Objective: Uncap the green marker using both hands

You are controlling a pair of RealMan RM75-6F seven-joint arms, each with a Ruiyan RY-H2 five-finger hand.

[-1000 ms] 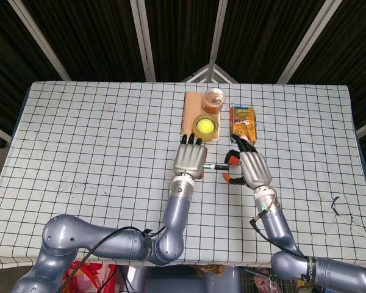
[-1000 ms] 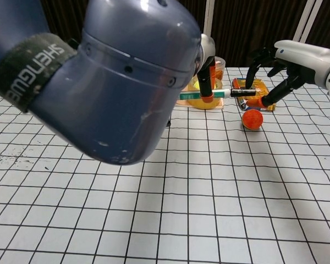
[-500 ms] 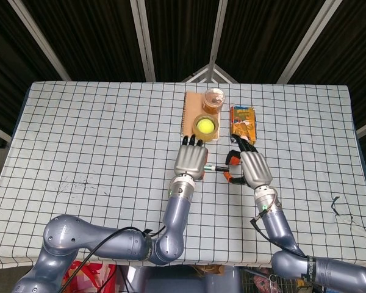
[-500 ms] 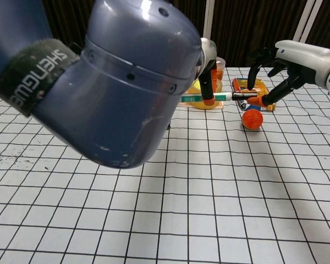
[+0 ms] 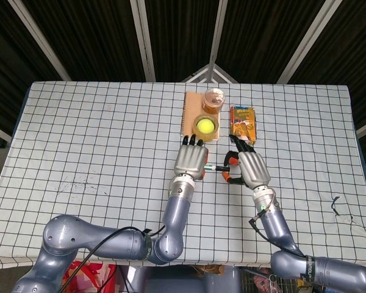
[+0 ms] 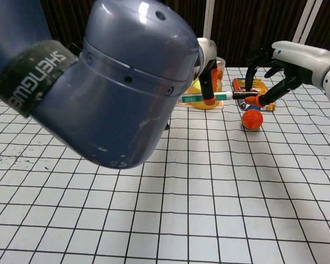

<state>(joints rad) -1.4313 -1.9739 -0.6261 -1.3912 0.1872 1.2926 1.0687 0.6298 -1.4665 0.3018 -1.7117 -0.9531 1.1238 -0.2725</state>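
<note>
The green marker (image 6: 201, 97) is held level above the table, gripped by my left hand (image 6: 207, 69) around its green and white barrel. In the head view the marker (image 5: 216, 168) bridges the gap between my left hand (image 5: 191, 160) and my right hand (image 5: 249, 166). Its dark cap end (image 6: 243, 94) points at my right hand (image 6: 289, 58). That hand's orange-tipped thumb (image 6: 254, 100) touches the cap from below, while its other fingers arch above the cap with a gap. The grip under both palms is hidden from the head camera.
An orange ball (image 6: 252, 119) lies on the checked cloth under the right hand. Behind the hands are a spiral notebook (image 5: 191, 113) with a yellow ball in a cup (image 5: 205, 126), an orange jar (image 5: 214, 99), and a snack box (image 5: 243, 122).
My right hand has barely moved, and its thumb is still at the marker's cap end. The left hand still holds the marker, which has shifted slightly right.
</note>
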